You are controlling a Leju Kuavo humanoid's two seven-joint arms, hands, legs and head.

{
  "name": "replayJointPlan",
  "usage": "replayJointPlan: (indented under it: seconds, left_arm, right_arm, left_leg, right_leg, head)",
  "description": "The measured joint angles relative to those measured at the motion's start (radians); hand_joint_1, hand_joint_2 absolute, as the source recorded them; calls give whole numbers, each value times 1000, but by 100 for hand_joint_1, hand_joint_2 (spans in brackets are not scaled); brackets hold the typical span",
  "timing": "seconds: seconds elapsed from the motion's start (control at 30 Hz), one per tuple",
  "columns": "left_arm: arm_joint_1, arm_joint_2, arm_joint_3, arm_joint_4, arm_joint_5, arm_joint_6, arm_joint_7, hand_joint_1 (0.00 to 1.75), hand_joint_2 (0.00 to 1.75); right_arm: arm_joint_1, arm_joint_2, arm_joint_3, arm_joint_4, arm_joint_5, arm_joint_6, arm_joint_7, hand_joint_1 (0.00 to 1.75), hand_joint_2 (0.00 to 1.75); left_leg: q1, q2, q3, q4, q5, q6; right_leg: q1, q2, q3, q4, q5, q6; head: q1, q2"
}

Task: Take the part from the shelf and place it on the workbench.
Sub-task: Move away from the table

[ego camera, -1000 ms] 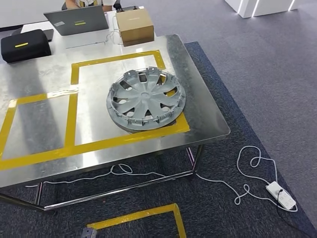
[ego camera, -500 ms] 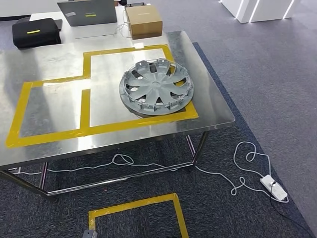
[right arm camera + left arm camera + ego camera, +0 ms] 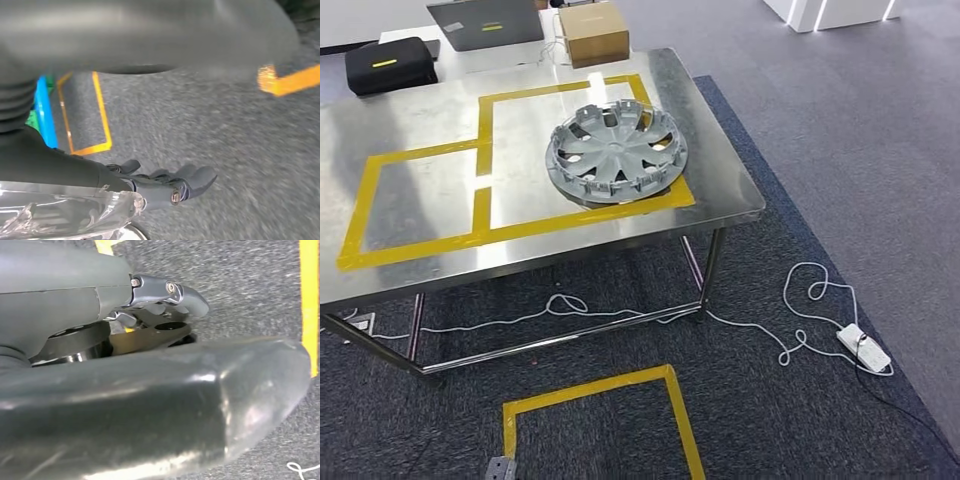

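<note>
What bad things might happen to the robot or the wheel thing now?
1. The white cable loops loosely over the carpet beside the workbench to a power strip; a walking robot might snag a foot on it.
2. The wheel cover lies over the yellow tape toward the workbench's right end, so a bump to the workbench might slide it nearer the edge.

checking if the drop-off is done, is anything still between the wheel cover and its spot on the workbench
Nothing visible. The grey wheel cover already lies flat on the steel workbench, inside the right-hand yellow taped box. The black case, laptop and cardboard box sit beyond the far edge, apart from it.
</note>
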Motion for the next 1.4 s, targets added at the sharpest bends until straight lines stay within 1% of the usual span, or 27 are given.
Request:
replayJointPlan:
  seconds: [0.07,0.13,0.2,0.23,0.3,0.33,0.4,0.47,0.5,0.53,0.57,0.6,0.63,0.7,0.73,0.8,0.87,0.97,1.0,1.03,1.1,1.17,1.23,1.27,1.33,1.37,1.4]
  left_arm:
    - [0,0,0,0,0,1,0,0,0]
    - [-1,0,-1,0,-3,3,0,0,0]
    - [-4,-2,-4,0,-6,4,0,0,0]
    - [-5,-3,-6,0,-7,4,0,0,0]
    - [-4,-5,-9,0,-7,4,0,0,0]
    - [-3,-6,-9,0,-7,4,0,0,0]
    - [-3,-6,-11,0,-7,4,0,0,0]
    - [-3,-6,-13,0,-7,4,0,0,0]
    - [-3,-6,-14,0,-7,4,0,0,0]
    - [-3,-6,-15,0,-7,4,0,0,0]
    - [-3,-6,-15,0,-7,4,0,0,0]
    - [-3,-6,-16,0,-7,4,0,0,0]
    - [-3,-6,-16,0,-7,4,0,0,0]
    - [-3,-7,-17,0,-7,4,0,0,0]
    - [-4,-7,-17,0,-7,4,0,0,0]
    - [-4,-7,-17,0,-7,4,0,0,0]
    - [-2,-8,-18,0,-8,4,0,0,0]
    - [0,-7,-18,0,-8,4,0,0,0]
    - [-1,-7,-18,0,-8,4,0,0,0]
    - [-2,-7,-18,0,-8,4,0,0,0]
    - [-2,-6,-18,0,-8,4,0,0,0]
    - [-4,-6,-18,0,-9,5,0,0,0]
    - [-8,-8,-19,0,-10,6,0,0,0]
    - [-8,-8,-19,0,-10,6,0,0,0]
    - [-6,-8,-19,0,-11,6,0,0,0]
    - [-5,-8,-19,0,-11,6,0,0,0]
    - [-4,-8,-19,0,-13,5,0,0,0]
  right_arm:
    - [2,0,-5,0,-2,2,-1,0,175]
    - [1,0,-11,0,-3,2,-3,0,175]
    - [-1,0,-16,0,-1,2,-5,0,175]
    - [-1,0,-18,0,0,2,-6,0,175]
    - [0,0,-21,0,1,1,-6,0,175]
    - [2,0,-22,0,1,1,-6,0,175]
    - [4,0,-24,0,1,1,-6,0,175]
    - [4,0,-27,0,1,1,-6,0,175]
    - [3,0,-29,0,1,1,-6,0,175]
    - [3,0,-29,0,1,1,-6,0,175]
    - [3,0,-30,0,1,1,-6,0,175]
    - [3,0,-31,0,1,1,-6,0,175]
    - [2,0,-31,0,1,1,-6,0,175]
    - [-4,0,-31,0,1,1,-7,0,175]
    - [-7,0,-31,0,1,1,-8,0,175]
    - [-8,0,-32,1,2,1,-8,0,175]
    - [-8,0,-35,1,2,0,-9,0,175]
    - [-9,0,-39,2,3,0,-11,0,175]
    - [-8,0,-39,2,2,0,-12,0,175]
    - [-7,0,-40,2,2,1,-12,0,175]
    - [-7,0,-42,2,3,1,-13,0,175]
    - [-8,0,-43,2,7,0,-14,0,175]
    - [-9,0,-45,1,18,-3,-14,0,175]
    - [-9,0,-45,1,24,-4,-14,0,175]
    - [-6,0,-46,2,35,-8,-12,0,175]
    - [-4,0,-46,2,39,-9,-11,0,175]
    - [-2,0,-47,2,41,-9,-10,0,175]
  left_leg:
    - [2,0,31,19,29,-2]
    - [5,0,129,-92,74,-2]
    - [6,-2,230,-233,68,7]
    - [4,-2,253,-271,59,14]
    - [0,-1,248,-285,62,35]
    - [-1,1,240,-284,71,45]
    - [0,4,217,-285,95,62]
    - [-3,4,188,-284,119,69]
    - [-6,5,172,-284,132,70]
    - [-8,5,155,-283,145,70]
    - [-10,5,140,-283,158,70]
    - [-12,4,126,-282,169,68]
    - [-13,4,113,-281,181,66]
    - [-17,4,97,-278,200,58]
    - [-17,4,93,-277,209,53]
    - [-16,4,88,-278,225,42]
    - [-13,3,71,-257,195,29]
    - [-8,1,21,-100,41,12]
    - [-7,1,10,-38,9,8]
    - [-5,1,9,4,3,6]
    - [-1,1,56,-7,49,2]
    - [4,1,162,-136,82,0]
    - [4,-1,241,-253,66,12]
    - [1,-2,254,-278,57,21]
    - [-2,1,240,-277,68,42]
    - [-3,2,231,-276,78,51]
    - [-2,4,220,-276,90,59]
  right_leg:
    - [-1,-1,-34,3,26,6]
    - [-2,0,-63,7,47,14]
    - [0,1,-83,16,66,24]
    - [1,1,-87,17,76,30]
    - [-3,0,-92,15,93,43]
    - [-6,0,-98,19,84,48]
    - [-8,1,-124,84,11,55]
    - [-7,1,-159,220,-90,59]
    - [-6,1,-168,281,-116,59]
    - [-6,1,-163,315,-116,58]
    - [-5,1,-141,314,-96,56]
    - [-4,1,-99,273,-67,51]
    - [-2,1,-40,203,-51,46]
    - [3,1,66,49,-57,36]
    - [6,1,92,5,-69,33]
    - [9,1,86,-9,-64,24]
    - [6,-2,65,-10,-44,9]
    - [3,-3,20,-9,-3,-2]
    - [3,-4,4,-8,10,-1]
    - [3,-4,-13,-7,23,1]
    - [1,-4,-50,-2,49,5]
    - [0,-3,-81,8,70,15]
    - [1,-2,-99,18,88,27]
    - [1,-2,-103,18,98,33]
    - [-3,-2,-107,15,111,44]
    - [-5,-1,-113,27,93,49]
    - [-6,-1,-124,57,56,53]
  head:
    - [0,0]
    - [0,0]
    - [0,0]
    - [-1,0]
    - [-1,0]
    - [-1,0]
    - [1,0]
    - [6,0]
    - [7,0]
    - [8,0]
    - [8,0]
    - [8,0]
    - [8,0]
    - [7,0]
    - [8,0]
    - [9,0]
    - [7,0]
    - [-2,0]
    - [-3,0]
    - [-3,0]
    - [-3,0]
    - [-4,0]
    - [-3,0]
    - [-3,0]
    - [-2,0]
    - [-2,0]
    - [0,0]
